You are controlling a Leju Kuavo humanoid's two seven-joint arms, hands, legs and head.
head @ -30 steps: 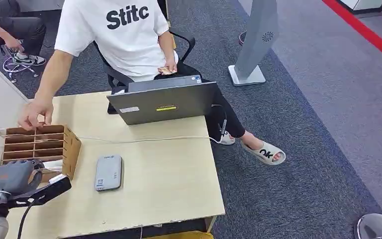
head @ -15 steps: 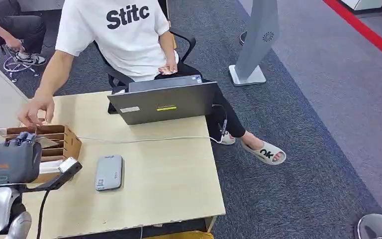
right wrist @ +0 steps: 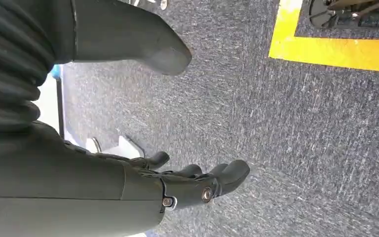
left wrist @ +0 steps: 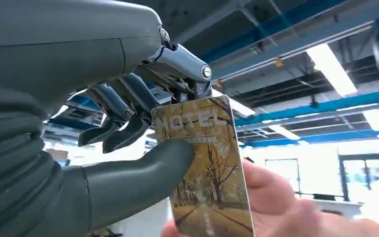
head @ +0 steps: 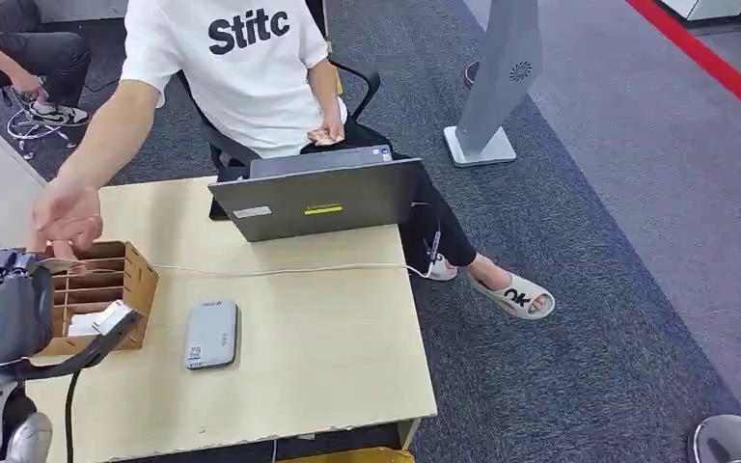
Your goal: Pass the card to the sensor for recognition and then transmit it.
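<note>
My left hand pinches a hotel card with an autumn-tree print between thumb and fingers. A person's hand reaches under the card's free end and touches it. In the head view my left hand is raised at the table's left edge, with the person's hand just beyond it. The grey card sensor lies flat on the table to the right of the hand. My right hand hangs over grey carpet, fingers apart, holding nothing.
A slotted cardboard card box stands at the table's left. A laptop sits at the far edge, with a white cable running across the wooden table. The person in a white shirt sits behind it.
My left hand rose from beside the card box toward the person's hand. The person's hand lifted off the box to meet the card.
</note>
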